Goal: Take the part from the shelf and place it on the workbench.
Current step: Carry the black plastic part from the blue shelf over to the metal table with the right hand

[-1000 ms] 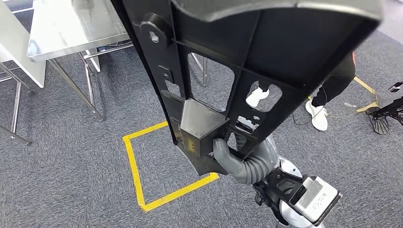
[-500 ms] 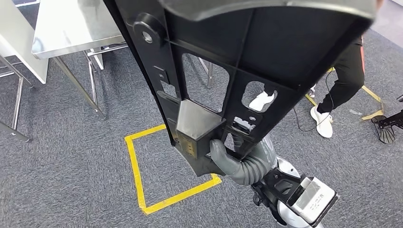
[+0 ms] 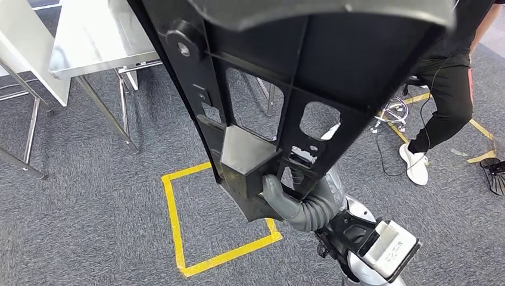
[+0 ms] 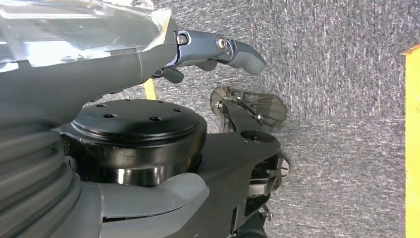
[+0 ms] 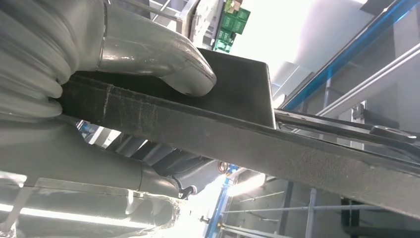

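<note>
A large black part [image 3: 280, 89], a long flat frame with cut-outs and a boxy block, hangs upright close in front of the head view. My right hand [image 3: 284, 199] grips its lower end from below. In the right wrist view the thumb [image 5: 168, 62] presses on the part's [image 5: 257, 134] flat edge. My left hand [image 4: 163, 54] hangs over the grey carpet, fingers [image 4: 237, 49] stretched out, holding nothing. The steel workbench [image 3: 89, 36] stands at the upper left of the head view.
A yellow tape square [image 3: 174, 220] marks the carpet below the part. A person in black trousers [image 3: 449, 89] and white shoes sits at the right, with cables and more yellow tape nearby. A second table's legs [image 3: 27, 137] stand at the far left.
The whole picture has shifted as the camera turned: workbench and tape square slid right. The person at the right has come further into view. My right hand still grips the part.
</note>
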You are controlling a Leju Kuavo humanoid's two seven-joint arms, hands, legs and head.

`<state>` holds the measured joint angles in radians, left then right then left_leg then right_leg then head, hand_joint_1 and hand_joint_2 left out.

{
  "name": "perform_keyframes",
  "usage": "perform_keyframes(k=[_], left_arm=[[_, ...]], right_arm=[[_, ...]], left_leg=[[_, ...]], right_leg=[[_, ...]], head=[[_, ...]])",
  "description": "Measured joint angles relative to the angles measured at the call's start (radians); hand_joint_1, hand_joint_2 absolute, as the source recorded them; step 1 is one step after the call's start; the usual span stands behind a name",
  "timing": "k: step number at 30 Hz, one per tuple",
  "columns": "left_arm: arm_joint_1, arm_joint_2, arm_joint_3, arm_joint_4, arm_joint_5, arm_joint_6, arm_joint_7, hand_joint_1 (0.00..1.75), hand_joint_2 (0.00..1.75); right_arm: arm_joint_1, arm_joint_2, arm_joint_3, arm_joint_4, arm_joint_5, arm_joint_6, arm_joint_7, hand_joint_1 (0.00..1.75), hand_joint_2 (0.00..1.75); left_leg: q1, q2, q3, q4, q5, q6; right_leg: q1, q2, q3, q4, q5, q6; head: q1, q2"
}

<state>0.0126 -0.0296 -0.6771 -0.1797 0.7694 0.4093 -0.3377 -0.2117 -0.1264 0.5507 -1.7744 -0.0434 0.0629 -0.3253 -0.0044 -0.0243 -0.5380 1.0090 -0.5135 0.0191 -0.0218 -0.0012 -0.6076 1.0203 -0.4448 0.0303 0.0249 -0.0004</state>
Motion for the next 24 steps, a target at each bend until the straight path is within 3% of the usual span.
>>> perform_keyframes(k=[2,5,6,7,9,11,16,18,20,21,22,24], left_arm=[[-0.001,0.001,0.0,0.0,-0.003,-0.006,-0.002,0.0,1.75],[0.001,0.002,0.0,0.0,-0.007,-0.013,-0.005,0.0,1.75],[0.002,0.002,0.0,0.0,-0.008,-0.014,-0.005,0.0,1.75],[0.002,0.003,0.0,0.0,-0.008,-0.015,-0.006,0.0,1.75],[0.003,0.004,0.0,0.0,-0.01,-0.016,-0.007,0.0,1.75],[0.001,0.006,0.0,0.0,-0.012,-0.017,-0.009,0.0,1.75],[0.002,0.011,-0.001,0.001,-0.02,-0.029,-0.014,0.0,1.75],[-0.001,0.012,-0.002,0.001,-0.025,-0.034,-0.015,0.0,1.75],[-0.002,0.013,-0.005,0.001,-0.03,-0.037,-0.015,0.0,1.75],[-0.002,0.013,-0.006,0.001,-0.031,-0.037,-0.015,0.0,1.75],[-0.001,0.013,-0.006,0.001,-0.032,-0.038,-0.015,0.0,1.75],[-0.002,0.014,-0.006,0.001,-0.034,-0.039,-0.015,0.0,1.75]], right_arm=[[0.0,0.003,0.0,-0.001,0.001,-0.002,0.0,1.75,1.75],[0.002,0.006,0.0,0.0,0.003,-0.004,0.001,1.75,1.75],[0.004,0.006,0.0,0.0,0.004,-0.005,0.002,1.75,1.75],[0.005,0.006,0.0,0.0,0.005,-0.006,0.002,1.75,1.75],[0.006,0.006,0.0,0.0,0.006,-0.008,0.002,1.75,1.75],[0.005,0.006,-0.001,-0.001,0.006,-0.009,0.002,1.75,1.75],[0.013,0.006,-0.007,-0.002,0.013,-0.022,0.002,1.75,1.75],[0.016,0.005,-0.01,-0.003,0.018,-0.025,0.001,1.75,1.75],[0.024,0.004,-0.014,-0.004,0.022,-0.026,0.001,1.75,1.75],[0.029,0.003,-0.016,-0.004,0.023,-0.027,0.001,1.75,1.75],[0.032,0.002,-0.018,-0.004,0.024,-0.028,0.001,1.75,1.75],[0.034,0.001,-0.023,-0.004,0.025,-0.029,0.001,1.75,1.75]], left_leg=[[0.004,0.008,-0.03,0.067,-0.036,-0.013],[0.011,0.017,-0.147,0.262,-0.105,-0.026],[0.013,0.018,-0.174,0.292,-0.101,-0.027],[0.014,0.019,-0.18,0.281,-0.075,-0.027],[0.015,0.022,-0.137,0.157,0.015,-0.02],[0.01,0.026,-0.085,0.042,0.062,-0.009],[0.005,0.019,-0.049,0.002,0.047,0.027],[0.007,0.017,-0.033,-0.001,0.041,0.037],[0.006,0.016,-0.023,-0.001,0.03,0.043],[0.005,0.014,-0.016,-0.001,0.023,0.043],[0.005,0.013,-0.006,-0.001,0.015,0.042],[0.005,0.009,0.02,-0.001,-0.005,0.038]], right_leg=[[-0.008,-0.001,0.01,-0.002,-0.007,-0.017],[-0.006,-0.003,0.025,-0.002,-0.022,-0.031],[-0.006,-0.003,0.031,-0.002,-0.027,-0.03],[-0.006,-0.002,0.038,-0.002,-0.033,-0.028],[-0.006,0.0,0.058,-0.003,-0.047,-0.022],[-0.002,0.0,0.071,-0.004,-0.061,-0.011],[0.001,-0.001,0.076,0.028,-0.072,0.023],[0.002,0.0,0.024,0.118,-0.106,0.019],[0.003,0.001,-0.063,0.244,-0.146,0.014],[0.003,0.001,-0.096,0.28,-0.155,0.016],[0.003,0.001,-0.11,0.276,-0.148,0.022],[0.003,0.0,-0.086,0.171,-0.091,0.039]], head=[[-0.001,0.0],[-0.002,0.0],[-0.002,0.0],[-0.002,0.0],[-0.002,0.0],[-0.002,0.0],[-0.001,0.0],[0.0,0.0],[0.001,0.0],[0.001,0.0],[0.001,0.0],[0.001,0.0]])
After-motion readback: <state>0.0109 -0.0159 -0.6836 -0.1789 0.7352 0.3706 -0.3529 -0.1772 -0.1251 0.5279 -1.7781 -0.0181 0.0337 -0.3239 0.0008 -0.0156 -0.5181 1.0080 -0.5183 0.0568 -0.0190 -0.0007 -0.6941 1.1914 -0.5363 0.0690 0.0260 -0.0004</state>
